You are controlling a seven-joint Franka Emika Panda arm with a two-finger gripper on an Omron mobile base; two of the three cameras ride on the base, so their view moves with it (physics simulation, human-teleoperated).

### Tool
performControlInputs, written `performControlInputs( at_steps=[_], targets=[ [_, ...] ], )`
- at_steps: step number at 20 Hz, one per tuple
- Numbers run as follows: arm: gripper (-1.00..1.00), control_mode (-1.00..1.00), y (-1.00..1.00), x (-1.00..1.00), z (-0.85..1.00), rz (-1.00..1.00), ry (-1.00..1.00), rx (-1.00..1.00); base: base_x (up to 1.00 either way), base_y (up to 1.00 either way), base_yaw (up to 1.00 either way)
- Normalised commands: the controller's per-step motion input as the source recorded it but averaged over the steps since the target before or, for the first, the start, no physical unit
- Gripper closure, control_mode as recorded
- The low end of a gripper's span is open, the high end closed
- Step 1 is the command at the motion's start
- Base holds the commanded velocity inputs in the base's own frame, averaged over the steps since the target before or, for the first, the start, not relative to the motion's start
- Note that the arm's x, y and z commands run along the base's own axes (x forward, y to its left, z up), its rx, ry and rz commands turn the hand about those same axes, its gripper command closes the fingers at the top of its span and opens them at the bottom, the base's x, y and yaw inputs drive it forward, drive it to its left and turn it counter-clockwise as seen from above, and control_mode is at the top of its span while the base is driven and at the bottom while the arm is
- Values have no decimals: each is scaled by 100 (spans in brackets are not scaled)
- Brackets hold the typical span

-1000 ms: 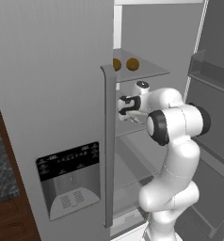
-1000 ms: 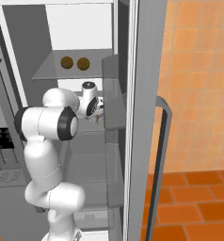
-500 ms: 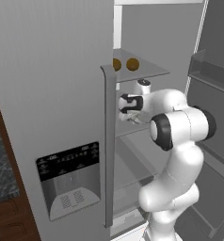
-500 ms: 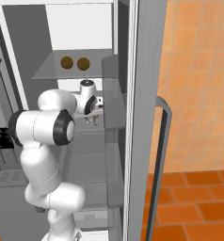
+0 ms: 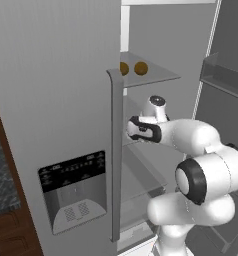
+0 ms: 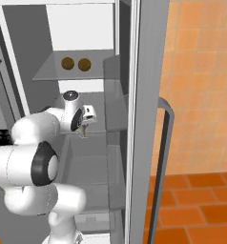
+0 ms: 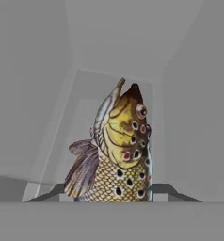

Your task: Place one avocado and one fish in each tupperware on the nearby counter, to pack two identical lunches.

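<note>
The refrigerator (image 5: 56,100) stood open, its closed left door carrying a dispenser panel (image 5: 73,192) and a tall vertical handle (image 5: 116,150). In the right base view the right door (image 6: 141,119) swung out edge-on, with a curved handle (image 6: 160,157) against an orange tiled wall (image 6: 201,86). Between the two doors the cavity was narrow, and the white arm (image 5: 201,165) reached in through that gap, its forearm close to the left door's edge. Door bins (image 5: 226,80) lined the inside of the right door, beside the arm's elbow.

A glass shelf (image 5: 156,77) sat high in the cavity, above the arm, its front edge free. Two avocados (image 6: 67,63) lay on it side by side near its middle, apart from the arm. A lower shelf (image 6: 94,126) lay at the wrist's level.

The gripper (image 6: 84,128) was inside, under the upper shelf. In the hand view the jaws were clenched on a fish (image 7: 118,155), a spotted yellow-brown one, head pointing away from the hand and fin spread to one side, with bare grey walls and open room around it.
</note>
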Motion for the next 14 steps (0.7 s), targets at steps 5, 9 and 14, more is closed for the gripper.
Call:
performControlInputs(
  at_steps=[5, 9, 14],
  targets=[
    [100, -100, -9, -92, 97, -7, 13, 1, 0, 0, 0],
    [100, -100, -4, -100, 72, -3, 19, 0, 0, 0, 0],
    [100, -100, 0, -100, 49, -2, 1, 0, 0, 0, 0]
  ],
)
